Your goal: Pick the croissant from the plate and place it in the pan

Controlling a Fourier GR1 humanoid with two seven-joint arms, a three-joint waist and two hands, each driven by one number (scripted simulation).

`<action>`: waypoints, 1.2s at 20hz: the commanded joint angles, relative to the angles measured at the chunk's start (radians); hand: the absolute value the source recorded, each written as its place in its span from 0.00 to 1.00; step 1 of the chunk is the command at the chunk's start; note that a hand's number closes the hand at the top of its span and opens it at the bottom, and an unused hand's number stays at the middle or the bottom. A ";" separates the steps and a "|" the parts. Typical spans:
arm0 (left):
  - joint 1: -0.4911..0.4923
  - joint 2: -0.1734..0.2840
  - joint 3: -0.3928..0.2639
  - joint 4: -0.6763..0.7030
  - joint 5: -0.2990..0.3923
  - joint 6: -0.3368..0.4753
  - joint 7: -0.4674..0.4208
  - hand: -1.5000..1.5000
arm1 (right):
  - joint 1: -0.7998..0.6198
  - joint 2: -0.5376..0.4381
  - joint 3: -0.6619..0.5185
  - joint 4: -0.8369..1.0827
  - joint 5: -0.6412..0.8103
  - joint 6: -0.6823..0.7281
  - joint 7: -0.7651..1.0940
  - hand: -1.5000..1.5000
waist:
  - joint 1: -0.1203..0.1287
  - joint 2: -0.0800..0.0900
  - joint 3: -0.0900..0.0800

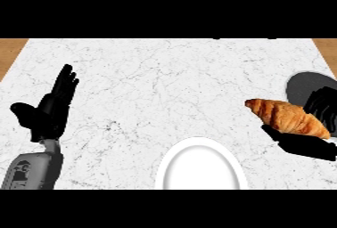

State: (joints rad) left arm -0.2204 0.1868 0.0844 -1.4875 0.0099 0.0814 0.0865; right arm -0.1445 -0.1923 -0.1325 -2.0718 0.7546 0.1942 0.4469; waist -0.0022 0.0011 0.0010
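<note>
Bright, even light covers the white marble tabletop (164,89); no glare shows. The white plate (201,169) shows soft grey shading inside its rim.

Your left hand (47,111) rests open at nine o'clock, fingers straight and pointing toward twelve, thumb spread toward the edge, its grey forearm entering from seven o'clock. Your right hand (309,147) sits at three o'clock, fingers and thumb curled around the croissant (286,116).

matte black left hand (46,113) on a grey forearm (33,169) with dark markings; black right hand (309,144)
</note>
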 commanded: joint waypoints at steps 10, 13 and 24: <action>-0.006 0.005 0.001 0.005 0.001 -0.024 -0.007 0.50 | -0.201 -0.341 -0.355 0.783 -0.030 -0.210 -0.477 1.00 | 0.026 0.009 0.001; -0.056 0.000 -0.003 0.041 -0.005 -0.021 -0.004 0.50 | -0.299 -0.384 -0.363 1.014 0.026 -0.321 -0.546 1.00 | 0.042 0.018 0.002; -0.051 0.006 0.007 0.018 0.012 -0.040 -0.009 0.50 | -0.496 -0.456 -0.498 1.562 -0.091 -0.403 -0.814 1.00 | 0.065 0.025 0.007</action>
State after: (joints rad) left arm -0.2560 0.1762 0.0696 -1.4770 0.0063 0.0522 0.0720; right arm -0.5801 -0.6314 -0.5634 -0.6361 0.7470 -0.2575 -0.3067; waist 0.0565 0.0228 0.0060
